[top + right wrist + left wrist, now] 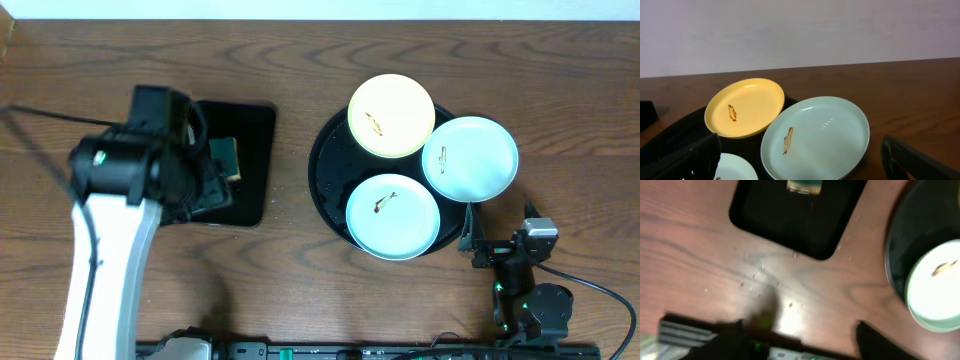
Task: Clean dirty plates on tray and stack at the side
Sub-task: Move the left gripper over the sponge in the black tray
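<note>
Three plates lie on the round black tray: a pale yellow plate at the back, a mint-white plate overhanging the right rim, and another mint-white plate at the front. Each has a small brown smear. In the right wrist view I see the yellow plate, the right mint plate and an edge of the front mint plate. My right gripper is open and empty, just off the tray's front right. My left gripper is open and empty, near the rectangular tray.
A smaller rectangular black tray with a green-and-yellow sponge stands left of the round tray, partly under my left arm. It shows blurred in the left wrist view, with crumbs on the wood beside it.
</note>
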Motion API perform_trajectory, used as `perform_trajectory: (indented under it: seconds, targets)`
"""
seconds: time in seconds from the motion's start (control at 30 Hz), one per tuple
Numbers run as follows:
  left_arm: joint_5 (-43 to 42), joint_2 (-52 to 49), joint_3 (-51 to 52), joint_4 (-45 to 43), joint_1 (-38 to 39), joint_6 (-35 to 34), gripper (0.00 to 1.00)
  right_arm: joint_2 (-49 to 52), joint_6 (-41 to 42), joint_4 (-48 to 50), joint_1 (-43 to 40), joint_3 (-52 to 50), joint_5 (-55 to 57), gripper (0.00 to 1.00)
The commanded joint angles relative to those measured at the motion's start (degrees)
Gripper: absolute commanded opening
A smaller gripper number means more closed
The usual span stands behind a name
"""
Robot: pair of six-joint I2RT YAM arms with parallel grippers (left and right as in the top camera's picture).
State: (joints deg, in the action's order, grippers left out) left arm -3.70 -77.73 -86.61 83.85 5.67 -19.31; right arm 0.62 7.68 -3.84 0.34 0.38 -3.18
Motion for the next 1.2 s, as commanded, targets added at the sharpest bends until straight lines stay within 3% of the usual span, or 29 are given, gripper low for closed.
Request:
perform_trajectory:
  seconds: [0.0, 0.17, 0.3, 0.67, 1.17]
  targets:
    - [-0.3, -2.9, 0.4, 0.2, -0.1, 0.8, 0.52, -0.3, 0.8, -0.2, 0.5, -0.1, -0.1, 0.99]
    - [-0.3, -6.6, 1.3, -3.3, -0.1, 0.8, 0.49, -0.3, 0.9, -0.2, 0.5, -0.1, -0.1, 0.99]
    - [0.2, -8.6, 1.3, -7.8, -0.1, 0.8, 0.66, -0.3, 0.9, -0.2, 0.5, -0.1, -0.1, 0.99]
    - [10.7, -15.2, 1.4, -14.1, -0.1, 0.8, 0.75, -0.3, 0.8, -0.2, 0.5, -0.1, -0.1, 0.99]
    - [2.6, -20.3, 1.4, -14.9, -0.1, -0.1, 0.77, -0.3, 0.8, -0.2, 0.5, -0.1, -0.1, 0.99]
